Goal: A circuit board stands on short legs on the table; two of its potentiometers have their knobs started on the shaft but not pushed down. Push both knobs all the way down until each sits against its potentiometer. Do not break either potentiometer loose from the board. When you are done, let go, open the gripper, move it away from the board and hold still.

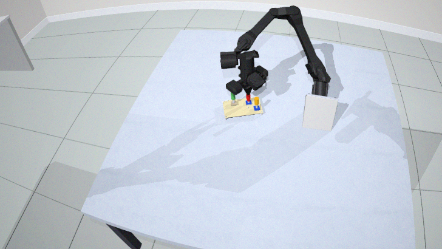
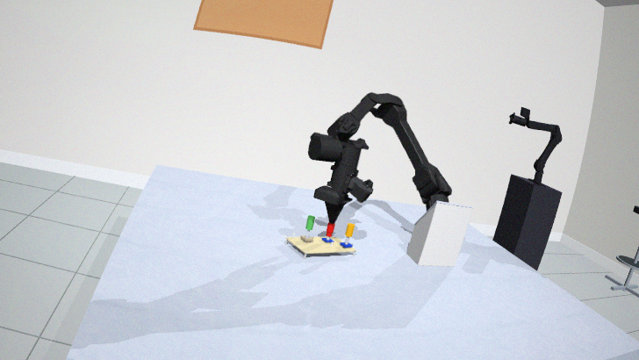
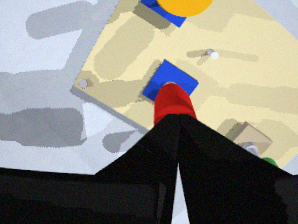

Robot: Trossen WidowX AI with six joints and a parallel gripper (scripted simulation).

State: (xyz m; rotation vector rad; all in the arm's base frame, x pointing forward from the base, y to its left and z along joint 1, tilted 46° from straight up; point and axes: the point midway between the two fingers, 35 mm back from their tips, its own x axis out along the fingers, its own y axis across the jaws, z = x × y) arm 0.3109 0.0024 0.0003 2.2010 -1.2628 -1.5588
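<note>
The circuit board (image 1: 238, 112) (image 2: 321, 248) (image 3: 240, 40) stands on short legs. The red knob (image 1: 248, 98) (image 2: 330, 230) (image 3: 173, 105) is upright close above its blue potentiometer (image 1: 248, 102) (image 2: 327, 241) (image 3: 170, 72); whether they touch is too small to tell. My gripper (image 1: 248, 92) (image 2: 331, 221) (image 3: 176, 124) is shut and empty, its tips at the red knob's top. The orange knob (image 1: 256, 101) (image 2: 349, 230) (image 3: 186, 6) stands with bare shaft above a blue potentiometer (image 1: 256, 108) (image 2: 346, 245). The green knob (image 1: 233, 96) (image 2: 310, 222) (image 3: 270, 162) stands with bare shaft above a tan potentiometer (image 1: 234, 103) (image 2: 306, 239) (image 3: 254, 135).
A white slanted block (image 1: 320, 112) (image 2: 440, 236) stands right of the board, in front of the arm's base. The green and orange knobs stand on either side of the red one. A small white-tipped post (image 3: 214, 55) rises from the board.
</note>
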